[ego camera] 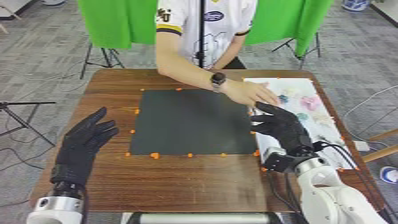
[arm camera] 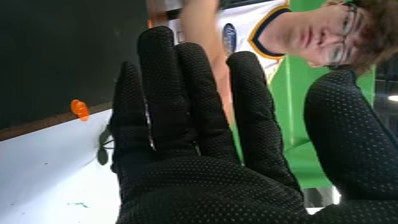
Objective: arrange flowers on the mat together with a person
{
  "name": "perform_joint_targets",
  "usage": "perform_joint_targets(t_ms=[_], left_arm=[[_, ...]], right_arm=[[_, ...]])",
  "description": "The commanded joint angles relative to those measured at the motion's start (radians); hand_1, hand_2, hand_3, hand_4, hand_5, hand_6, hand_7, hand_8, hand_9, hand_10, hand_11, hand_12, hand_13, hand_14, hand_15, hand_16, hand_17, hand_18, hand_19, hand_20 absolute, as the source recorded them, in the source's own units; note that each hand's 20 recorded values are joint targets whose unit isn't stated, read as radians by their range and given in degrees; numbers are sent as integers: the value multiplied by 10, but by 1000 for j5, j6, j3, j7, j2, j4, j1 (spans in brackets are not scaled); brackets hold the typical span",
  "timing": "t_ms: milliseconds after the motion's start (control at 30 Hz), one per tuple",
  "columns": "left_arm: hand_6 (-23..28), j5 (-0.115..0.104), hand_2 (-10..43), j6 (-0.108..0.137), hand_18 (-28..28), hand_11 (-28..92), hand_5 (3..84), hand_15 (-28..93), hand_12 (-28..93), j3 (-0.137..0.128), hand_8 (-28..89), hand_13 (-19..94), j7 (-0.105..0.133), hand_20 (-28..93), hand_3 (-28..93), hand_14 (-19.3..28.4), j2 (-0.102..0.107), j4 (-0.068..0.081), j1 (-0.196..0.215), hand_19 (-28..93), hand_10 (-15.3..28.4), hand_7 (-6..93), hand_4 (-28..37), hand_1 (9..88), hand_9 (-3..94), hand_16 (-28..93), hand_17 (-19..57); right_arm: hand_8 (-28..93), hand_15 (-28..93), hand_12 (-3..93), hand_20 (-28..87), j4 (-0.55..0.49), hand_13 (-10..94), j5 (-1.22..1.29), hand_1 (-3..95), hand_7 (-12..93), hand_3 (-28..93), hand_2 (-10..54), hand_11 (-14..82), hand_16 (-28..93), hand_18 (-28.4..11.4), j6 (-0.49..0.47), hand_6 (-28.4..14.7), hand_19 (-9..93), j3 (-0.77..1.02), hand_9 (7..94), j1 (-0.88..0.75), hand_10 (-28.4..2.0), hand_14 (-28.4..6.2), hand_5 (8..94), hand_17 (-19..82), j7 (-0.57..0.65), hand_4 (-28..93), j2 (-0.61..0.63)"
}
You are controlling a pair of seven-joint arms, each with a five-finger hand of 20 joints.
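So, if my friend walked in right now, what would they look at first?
Probably the right robot hand, all black, up close to the person's hand at the white sheet on the right. Next might come the big dark mat in the middle, with orange bits around it, and the left robot hand on its left. The pink flower on the sheet stands out too.

A person's hand is just beside the robot's right hand at the white sheet with flowers, the left hand left of the dark mat.
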Motion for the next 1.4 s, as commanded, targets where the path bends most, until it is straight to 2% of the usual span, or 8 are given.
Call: perform_joint_targets(t_ms=[33, 633, 800, 1067, 1100, 1133, 1167, 1400], left_arm=[[78, 4, 64, -6, 217, 293, 356, 540, 92, 1, -103, 224, -4, 76, 793, 260, -7, 5, 10, 510, 198, 143, -283, 223, 341, -117, -97], [82, 7, 63, -7, 217, 296, 358, 541, 93, -1, -103, 226, -7, 77, 794, 261, -14, 4, 14, 510, 200, 150, -283, 224, 341, -116, -97], [82, 0, 63, -2, 217, 297, 358, 540, 93, 4, -104, 226, 5, 78, 794, 261, -6, 5, 16, 512, 200, 150, -283, 224, 341, -117, -97], [83, 3, 63, -7, 217, 299, 360, 539, 92, 2, -104, 226, 4, 77, 794, 261, -9, 7, 17, 512, 201, 151, -283, 224, 340, -116, -97], [83, -1, 62, -2, 217, 300, 360, 540, 92, 3, -104, 227, 12, 77, 794, 261, -6, 6, 20, 512, 200, 151, -283, 224, 340, -116, -97], [83, 3, 62, -6, 217, 300, 360, 540, 92, 2, -104, 227, 3, 77, 794, 261, -10, 5, 21, 512, 200, 151, -283, 224, 340, -116, -97], [83, 0, 62, -2, 217, 299, 360, 540, 92, 6, -105, 227, 13, 77, 794, 261, -5, 7, 19, 512, 200, 151, -283, 224, 340, -116, -96], [82, -4, 62, 3, 217, 300, 359, 541, 92, 2, -104, 226, 17, 77, 794, 261, 1, 1, 24, 512, 201, 153, -283, 224, 340, -116, -97]], right_arm=[[-126, 550, 138, 136, -6, 479, -3, 228, 151, 779, 104, 196, 71, -206, -6, 7, 561, 5, 552, -8, -181, -190, 524, 126, -9, -237, -6], [-128, 495, 137, 134, -8, 443, -3, 225, 153, 784, 103, 196, 57, -206, 0, 8, 561, 7, 552, -6, -182, -193, 524, 126, -9, -238, -7], [-128, 491, 137, 134, -6, 440, -5, 225, 152, 784, 103, 196, 60, -206, -4, 8, 562, 5, 553, -4, -183, -194, 523, 126, -8, -239, -9], [-127, 484, 136, 132, -8, 453, -2, 226, 152, 782, 103, 195, 61, -207, -1, 8, 559, 5, 552, -2, -181, -193, 524, 126, -11, -239, -7], [-127, 483, 136, 133, -6, 458, -1, 226, 151, 783, 103, 194, 62, -208, -2, 7, 559, 3, 553, 3, -179, -192, 524, 126, -12, -239, -6], [-127, 483, 135, 133, -10, 459, -2, 226, 151, 783, 103, 193, 63, -208, -3, 7, 559, 8, 554, -4, -179, -192, 525, 126, -10, -239, -7], [-127, 484, 135, 133, -8, 461, -1, 226, 151, 783, 103, 193, 64, -208, -4, 7, 559, 7, 554, -2, -179, -191, 524, 126, -18, -238, -5], [-127, 492, 136, 134, -12, 464, 0, 227, 151, 782, 103, 189, 71, -209, -7, 8, 561, 11, 551, -3, -179, -192, 524, 127, -12, -238, -5]])
